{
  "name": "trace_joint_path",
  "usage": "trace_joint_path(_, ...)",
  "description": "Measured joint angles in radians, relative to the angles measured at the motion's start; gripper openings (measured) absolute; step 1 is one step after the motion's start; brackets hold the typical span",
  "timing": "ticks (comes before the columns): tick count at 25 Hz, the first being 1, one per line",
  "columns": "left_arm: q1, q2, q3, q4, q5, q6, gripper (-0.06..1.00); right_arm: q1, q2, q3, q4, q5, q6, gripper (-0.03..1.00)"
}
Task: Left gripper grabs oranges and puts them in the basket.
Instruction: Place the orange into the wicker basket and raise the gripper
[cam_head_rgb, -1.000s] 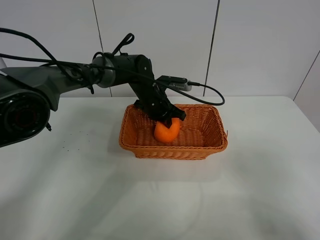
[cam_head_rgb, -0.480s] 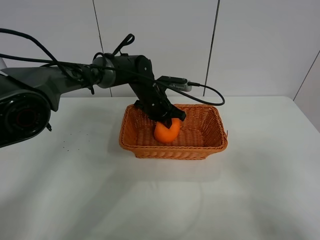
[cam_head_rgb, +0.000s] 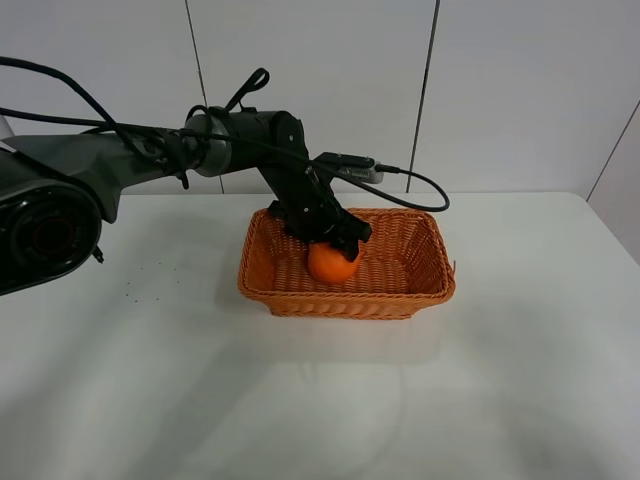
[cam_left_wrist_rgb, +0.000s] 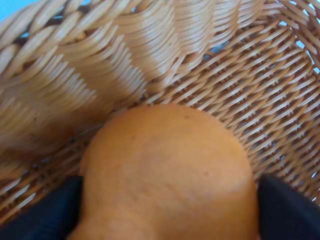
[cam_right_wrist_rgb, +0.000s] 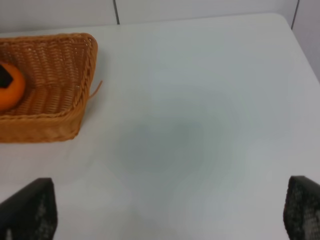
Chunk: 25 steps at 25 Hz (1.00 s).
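The orange (cam_head_rgb: 333, 263) lies low inside the wicker basket (cam_head_rgb: 345, 301), near its left-middle. My left gripper (cam_head_rgb: 336, 243) reaches down into the basket from the back left and is shut on the orange. In the left wrist view the orange (cam_left_wrist_rgb: 167, 170) fills the frame, with a black finger (cam_left_wrist_rgb: 42, 212) pressed to each side and the basket's woven wall (cam_left_wrist_rgb: 100, 60) just behind it. The right wrist view shows the basket (cam_right_wrist_rgb: 60, 65) and the orange (cam_right_wrist_rgb: 9, 87) at its far left. My right gripper (cam_right_wrist_rgb: 170, 215) is open over bare table, away from the basket.
The basket stands on a white table (cam_head_rgb: 320, 400) near its back edge, in front of a white panelled wall. A black cable (cam_head_rgb: 420, 190) loops from the left arm above the basket's back rim. A few small dark specks (cam_head_rgb: 140, 285) lie on the table's left side.
The orange has sunk slightly lower into the basket with the left gripper still on it. The arm has barely moved.
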Motion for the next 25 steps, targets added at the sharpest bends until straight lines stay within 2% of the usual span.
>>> trace_joint_path(5,-0.001,0.0,-0.005,-0.001,0.004,-0.001,0.86,0.0,0.0,0.0,0.0,0.0,0.0,0.69)
trace_joint_path(17,-0.015,0.0,-0.098,0.0,0.029,-0.002,0.87,0.0,0.0,0.0,0.0,0.0,0.0,0.69)
trace_joint_path(25,-0.015,-0.013,-0.166,0.082,0.125,-0.039,0.87,0.0,0.0,0.0,0.0,0.0,0.0,0.69)
